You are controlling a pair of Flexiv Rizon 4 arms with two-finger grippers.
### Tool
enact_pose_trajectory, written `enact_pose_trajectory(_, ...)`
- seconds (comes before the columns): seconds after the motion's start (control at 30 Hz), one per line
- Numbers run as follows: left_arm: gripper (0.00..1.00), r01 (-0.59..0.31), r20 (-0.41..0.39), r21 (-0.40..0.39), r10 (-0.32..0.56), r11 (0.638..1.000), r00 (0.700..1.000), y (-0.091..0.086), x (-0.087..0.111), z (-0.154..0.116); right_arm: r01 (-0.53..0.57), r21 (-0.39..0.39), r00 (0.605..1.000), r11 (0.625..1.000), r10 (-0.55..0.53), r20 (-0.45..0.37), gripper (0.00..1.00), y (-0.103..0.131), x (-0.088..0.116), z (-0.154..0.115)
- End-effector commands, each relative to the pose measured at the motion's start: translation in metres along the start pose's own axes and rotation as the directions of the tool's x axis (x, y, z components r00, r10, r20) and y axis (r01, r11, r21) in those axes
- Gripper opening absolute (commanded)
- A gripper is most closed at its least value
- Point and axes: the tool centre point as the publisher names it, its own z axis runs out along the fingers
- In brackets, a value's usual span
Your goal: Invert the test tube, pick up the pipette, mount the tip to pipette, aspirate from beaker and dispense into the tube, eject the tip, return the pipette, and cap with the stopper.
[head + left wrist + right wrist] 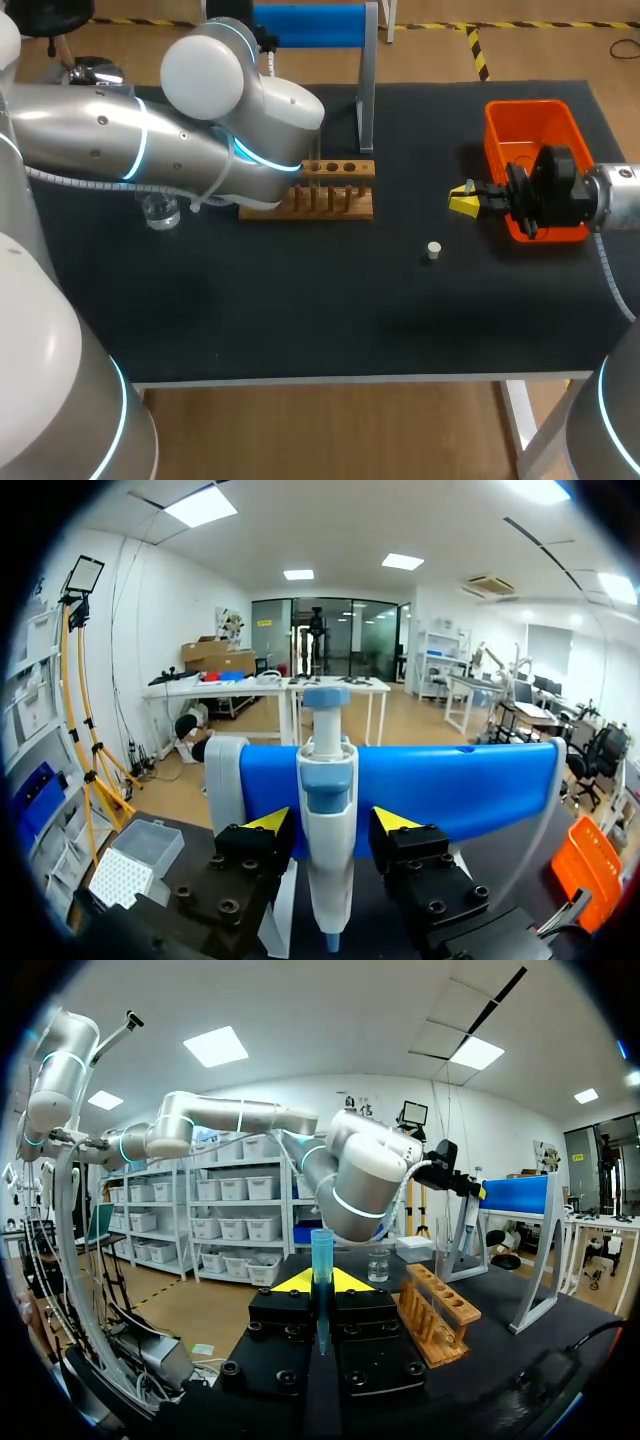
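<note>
Left gripper (322, 822): fingers apart, at the blue stand (450, 785), 12 o'clock of the table (300, 330).
Pipette (326, 770): between these fingers, hanging on the stand; one finger seems to touch it, the other is just beside it.
Pipette axis: upright, nozzle down.
Right gripper (320, 1282): clamped on the blue tip (321, 1248), at the table's 3 o'clock.
Tip axis: upright, narrow end down.

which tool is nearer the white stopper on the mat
Right. The right tool is nearer the stopper, though well above the mat; the left tool is far off, around the pipette on the blue stand.
</note>
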Motion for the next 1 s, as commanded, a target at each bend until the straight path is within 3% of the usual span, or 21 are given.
enact_pose_trajectory(0.03, 0.47, 0.002, 0.002, 0.003, -0.002, 1.000, 1.000, 0.002, 0.001, 0.005, 0.000, 0.000, 1.000, 1.000, 0.000, 0.000, 0.00, 0.000, 0.001, -0.001)
enact_pose_trajectory(0.17, 0.46, 0.002, 0.002, 0.002, -0.002, 1.000, 1.000, 0.002, 0.001, 0.005, 0.000, 0.000, 1.000, 1.000, 0.000, 0.000, 0.00, 0.000, 0.001, -0.001)
enact_pose_trajectory(0.23, 0.40, 0.003, 0.002, 0.002, -0.003, 1.000, 1.000, 0.002, 0.001, 0.006, 0.000, 0.000, 1.000, 1.000, 0.000, 0.000, 0.00, 0.000, 0.001, -0.001)
enact_pose_trajectory(0.4, 0.00, 0.004, 0.005, 0.001, -0.004, 1.000, 1.000, 0.002, 0.001, 0.006, 0.000, 0.000, 1.000, 1.000, 0.000, 0.000, 0.00, 0.000, 0.001, -0.001)
enact_pose_trajectory(0.63, 0.00, 0.005, 0.007, 0.001, -0.005, 1.000, 1.000, 0.001, 0.000, 0.004, 0.000, 0.000, 1.000, 1.000, 0.000, 0.000, 0.00, 0.000, 0.001, -0.001)
enact_pose_trajectory(1.0, 0.00, -0.016, 0.017, 0.043, 0.015, 0.999, 1.000, -0.024, -0.002, -0.003, 0.000, 0.000, 1.000, 1.000, 0.000, 0.000, 0.00, 0.000, 0.001, -0.001)
